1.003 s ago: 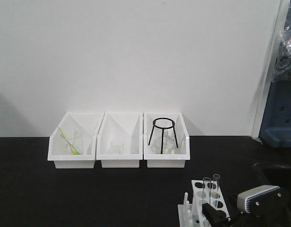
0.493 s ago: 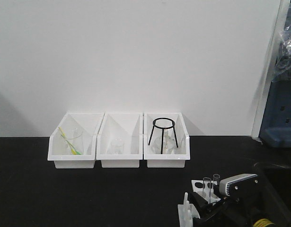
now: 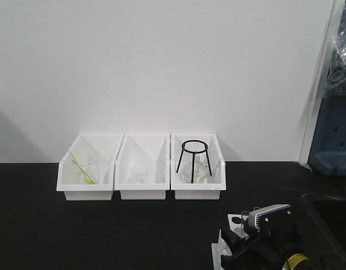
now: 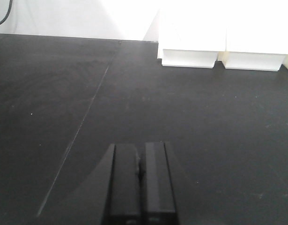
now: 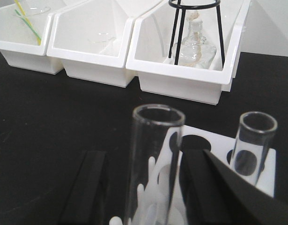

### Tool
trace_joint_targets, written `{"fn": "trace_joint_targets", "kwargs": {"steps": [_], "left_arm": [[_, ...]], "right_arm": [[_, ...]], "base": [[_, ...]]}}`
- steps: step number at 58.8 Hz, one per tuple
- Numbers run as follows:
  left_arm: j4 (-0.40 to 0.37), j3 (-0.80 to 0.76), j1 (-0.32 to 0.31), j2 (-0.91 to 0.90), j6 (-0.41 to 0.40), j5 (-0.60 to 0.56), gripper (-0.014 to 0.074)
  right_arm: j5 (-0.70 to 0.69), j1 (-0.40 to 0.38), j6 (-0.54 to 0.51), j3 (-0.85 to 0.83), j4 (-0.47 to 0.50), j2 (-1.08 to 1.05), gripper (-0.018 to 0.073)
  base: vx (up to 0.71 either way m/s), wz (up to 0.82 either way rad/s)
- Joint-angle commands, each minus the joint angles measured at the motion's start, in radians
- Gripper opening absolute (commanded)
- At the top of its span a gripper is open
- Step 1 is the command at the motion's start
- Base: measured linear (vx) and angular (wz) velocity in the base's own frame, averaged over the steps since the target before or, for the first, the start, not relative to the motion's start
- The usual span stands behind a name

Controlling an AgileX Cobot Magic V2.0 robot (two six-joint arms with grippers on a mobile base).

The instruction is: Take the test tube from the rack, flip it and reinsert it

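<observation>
The rack stands on the black table, toward its right end, in front of the three white bins and apart from them. Two glass tubes stand upright in its holes, mouths up, so that a claw can take one by its side.

For this reason, I think, the right claw sits around the nearer test tube, with one finger on each side, wide apart. The left finger is clearly off the glass; whether the right finger touches it I cannot tell. I judge the tube is not yet clamped. The second tube is outside the claw.

The left claw hangs over the table, fingers pressed together, holding nothing. No rack shows in its view, so probably it waits out of the way.
</observation>
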Motion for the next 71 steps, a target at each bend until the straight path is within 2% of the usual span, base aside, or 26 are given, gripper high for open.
{"fn": "trace_joint_targets", "kwargs": {"steps": [1, 16, 24, 49, 71], "left_arm": [[-0.003, 0.000, -0.007, -0.013, 0.000, -0.087, -0.0006], [-0.003, 0.000, -0.007, -0.013, 0.000, -0.087, -0.0006], [-0.003, 0.000, -0.007, -0.013, 0.000, -0.087, -0.0006], [-0.003, 0.000, -0.007, -0.013, 0.000, -0.087, -0.0006], [-0.003, 0.000, -0.007, -0.013, 0.000, -0.087, -0.0006]], "right_arm": [[-0.082, 0.001, 0.000, -0.026, -0.001, -0.039, 0.0331], [-0.094, 0.001, 0.000, -0.026, -0.001, -0.041, 0.0113], [-0.094, 0.001, 0.000, -0.026, -0.011, -0.071, 0.0050], [-0.068, 0.001, -0.031, -0.026, -0.016, -0.294, 0.0040], [0.138, 0.001, -0.030, -0.106, -0.020, -0.435, 0.0043]], "base": [[0.00, 0.00], [0.00, 0.00], [0.00, 0.00], [0.00, 0.00], [0.00, 0.00]]}}
